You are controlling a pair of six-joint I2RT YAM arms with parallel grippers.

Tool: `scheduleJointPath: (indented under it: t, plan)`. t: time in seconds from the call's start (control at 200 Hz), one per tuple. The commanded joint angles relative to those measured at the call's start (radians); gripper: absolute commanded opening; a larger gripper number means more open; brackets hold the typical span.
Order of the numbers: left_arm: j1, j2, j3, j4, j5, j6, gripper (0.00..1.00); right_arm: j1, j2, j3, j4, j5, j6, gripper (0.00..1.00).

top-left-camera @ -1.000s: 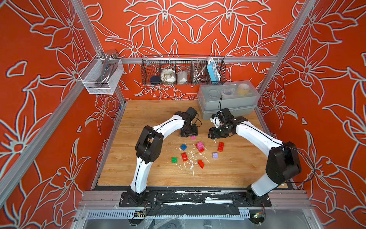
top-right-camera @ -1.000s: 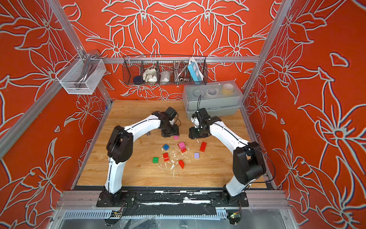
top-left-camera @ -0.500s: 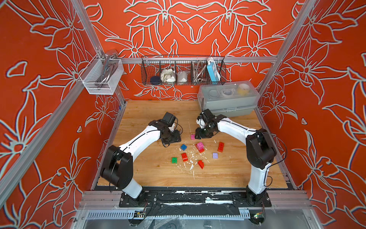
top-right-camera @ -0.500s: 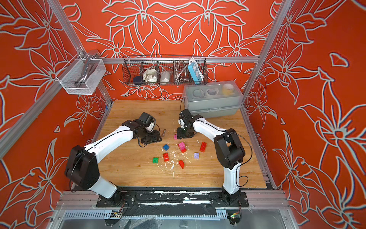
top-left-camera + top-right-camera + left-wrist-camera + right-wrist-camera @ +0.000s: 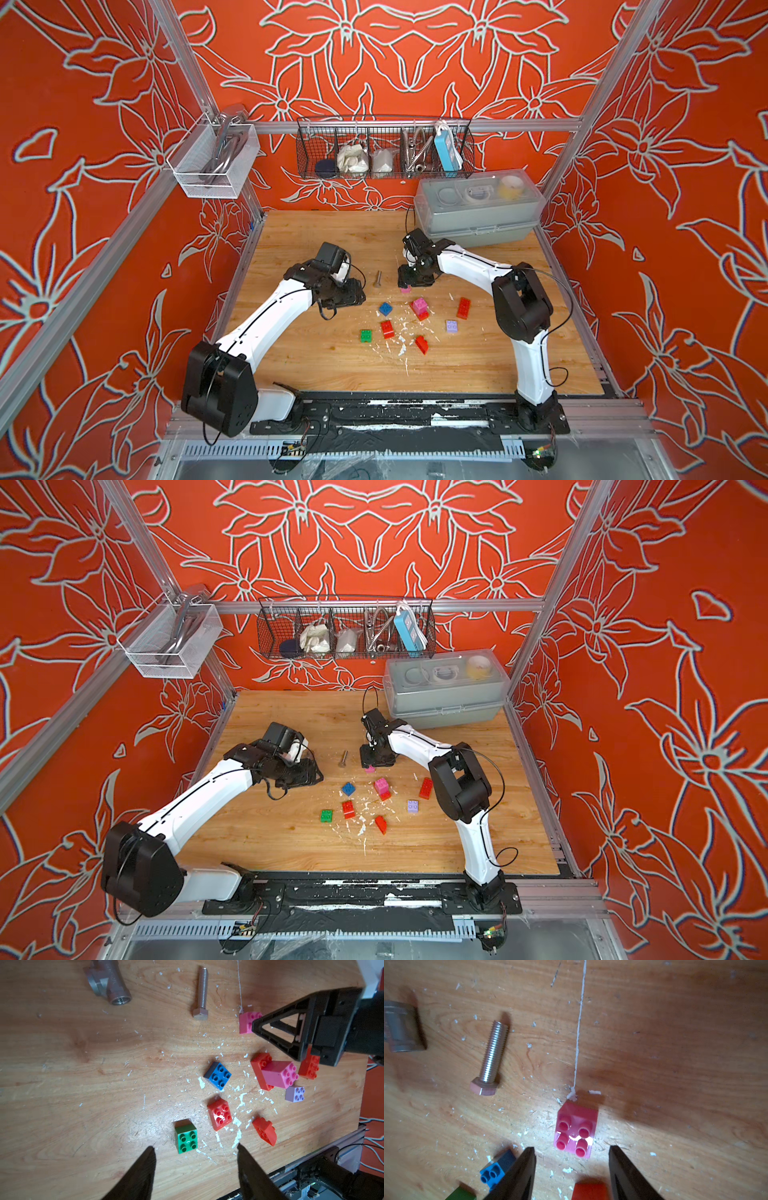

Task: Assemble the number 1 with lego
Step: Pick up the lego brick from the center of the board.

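Observation:
The lego lies scattered mid-table: a blue brick (image 5: pixel 385 308), a green brick (image 5: pixel 366 336), a lilac brick (image 5: pixel 451 326), red bricks (image 5: pixel 387 329) (image 5: pixel 421 345) (image 5: pixel 464 308), and a pink brick sitting on a red one (image 5: pixel 419 306). A small pink brick (image 5: pixel 575 1131) lies studs up just beyond the tips of my right gripper (image 5: pixel 572 1148), which is open and hovers low over it (image 5: pixel 409 282). My left gripper (image 5: pixel 195 1147) is open with nothing between its fingers. It hangs left of the pile (image 5: pixel 353 297), with the green brick (image 5: pixel 186 1138) near its tips.
A steel bolt (image 5: pixel 377 278) lies between the two grippers, with a metal pipe fitting (image 5: pixel 108 982) beyond it. A grey lidded box (image 5: pixel 478 212) stands at the back right. Wire baskets (image 5: pixel 384 149) hang on the back wall. White flakes litter the wood.
The left gripper has drawn back to the left and toward the front. The right gripper has swung left and come down over the small pink brick. The bricks have not moved.

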Motion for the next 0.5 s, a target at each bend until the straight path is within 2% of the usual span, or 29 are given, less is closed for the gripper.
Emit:
scheduleJointPath:
  t: [0.0, 0.24, 0.495]
  plan:
    - [0.011, -0.022, -0.029, -0.010, 0.030, 0.020, 0.62, 0.017, 0.037, 0.051, -0.041, 0.047, 0.017, 0.56]
    - [0.031, -0.034, -0.045, -0.002, 0.061, 0.018, 0.62, 0.037, 0.096, 0.123, -0.098, 0.079, 0.014, 0.51]
    - [0.063, -0.043, -0.058, 0.011, 0.098, 0.013, 0.62, 0.068, 0.145, 0.179, -0.174, 0.154, -0.026, 0.50]
